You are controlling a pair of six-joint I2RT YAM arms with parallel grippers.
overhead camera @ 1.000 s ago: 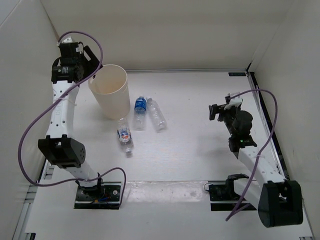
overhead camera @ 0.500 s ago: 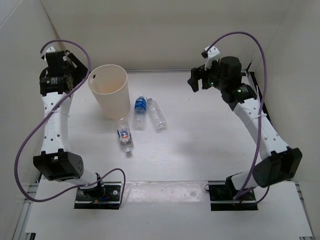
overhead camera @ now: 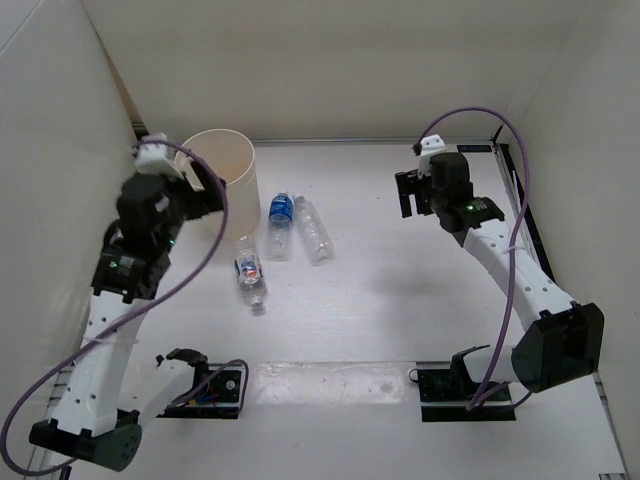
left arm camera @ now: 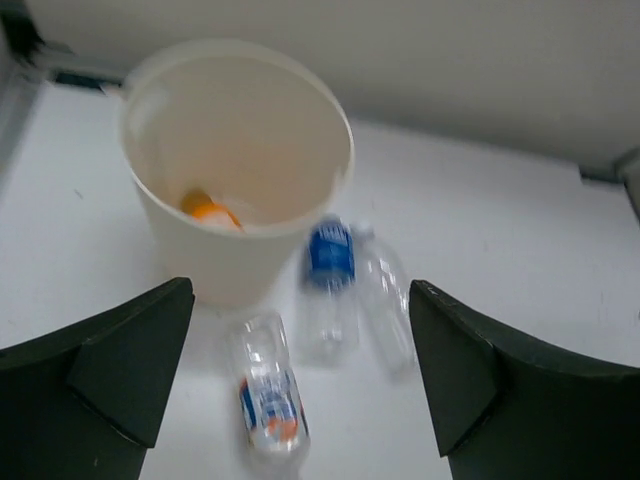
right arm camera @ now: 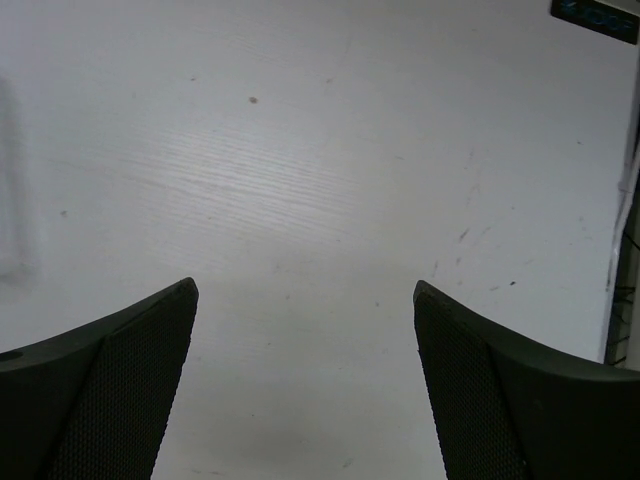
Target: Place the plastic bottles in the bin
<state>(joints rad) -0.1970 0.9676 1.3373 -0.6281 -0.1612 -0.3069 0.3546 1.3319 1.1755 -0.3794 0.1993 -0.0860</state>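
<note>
Bin [left arm camera: 240, 270] ahead of the spread left claw [left arm camera: 300, 300] holds 1 orange bottle [left arm camera: 205, 210]; 3 clear bottles [left arm camera: 330, 265] [left arm camera: 385, 310] [left arm camera: 268, 400] lie outside; right claw [right arm camera: 304, 290] spread, empty.

The bin [overhead camera: 228, 205] is plain cream-white, and the orange bottle [left arm camera: 207, 210] in it is orange-yellow. At the bin's four o'clock, the blue-label bottle [overhead camera: 280, 212] is clear with a white cap. At that one's three o'clock, the bare bottle [overhead camera: 314, 232] is clear all over. At the bin's five o'clock, the red-and-blue bottle [overhead camera: 250, 270] is clear with a two-coloured label. The table [right arm camera: 300, 200] is white and faintly grained. The left hand [left arm camera: 300, 300] and right hand [right arm camera: 305, 290] are black. The cables [overhead camera: 466, 110] are purple.
</note>
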